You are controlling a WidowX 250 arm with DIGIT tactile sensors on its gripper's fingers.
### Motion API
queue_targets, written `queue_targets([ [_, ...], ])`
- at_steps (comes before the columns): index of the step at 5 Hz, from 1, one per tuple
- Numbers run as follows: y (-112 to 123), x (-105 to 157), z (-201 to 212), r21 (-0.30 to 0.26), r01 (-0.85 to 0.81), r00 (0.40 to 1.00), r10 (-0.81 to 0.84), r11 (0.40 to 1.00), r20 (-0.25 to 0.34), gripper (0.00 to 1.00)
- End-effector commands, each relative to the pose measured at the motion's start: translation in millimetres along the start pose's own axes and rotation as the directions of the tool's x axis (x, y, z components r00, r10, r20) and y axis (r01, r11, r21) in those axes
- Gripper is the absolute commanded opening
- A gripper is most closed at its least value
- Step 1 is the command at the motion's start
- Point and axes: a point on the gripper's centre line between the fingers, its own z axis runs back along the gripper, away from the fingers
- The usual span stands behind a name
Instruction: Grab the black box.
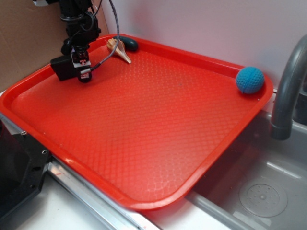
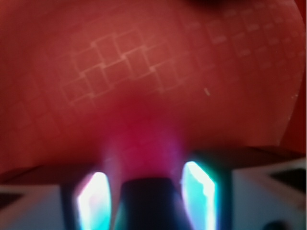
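Exterior view: red tray point(image 1: 144, 143) sits across a sink, grey faucet point(image 1: 288, 91) at the right edge. Arm is at the tray's far-left corner, gripper point(image 1: 82, 72) pointing down just over the textured surface. The black box point(image 1: 62, 67) is right at the gripper, on its left side, touching or nearly touching the fingers; I can't tell from this angle whether it's pinched between them or just sitting beside them. Box looks slightly tilted, near the tray's left rim. Behind the arm at the far rim: a tan shell point(image 1: 119, 49) and a dark rounded oval object point(image 1: 128, 43), close together. Blue ball point(image 1: 250, 79) sits alone in the far-right corner, well apart from everything else

Wrist view: heavily blurred, very close to the tray surface point(image 2: 120, 67), grid pattern visible. Two bright glare-washed fingers point(image 2: 93, 199) at the bottom with a dark shape point(image 2: 148, 201) between them, filling the gap. That shape could be the box or part of the gripper body, too blurred to say. The fingers are apart, not clamped. This view shows none of the shell, ball or faucet; exterior shows those but not the gap between the fingers
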Motion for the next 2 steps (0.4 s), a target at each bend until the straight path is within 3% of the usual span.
queue_targets([
  [1, -2.7, 2.0, 2.7, 0.010, 0.022, 0.999, -0.022, 1.000, 0.028, 0.00],
  [2, -2.9, -2.3, 5.5, 0.014, 0.026, 0.999, -0.027, 1.000, 0.034, 0.00],
])
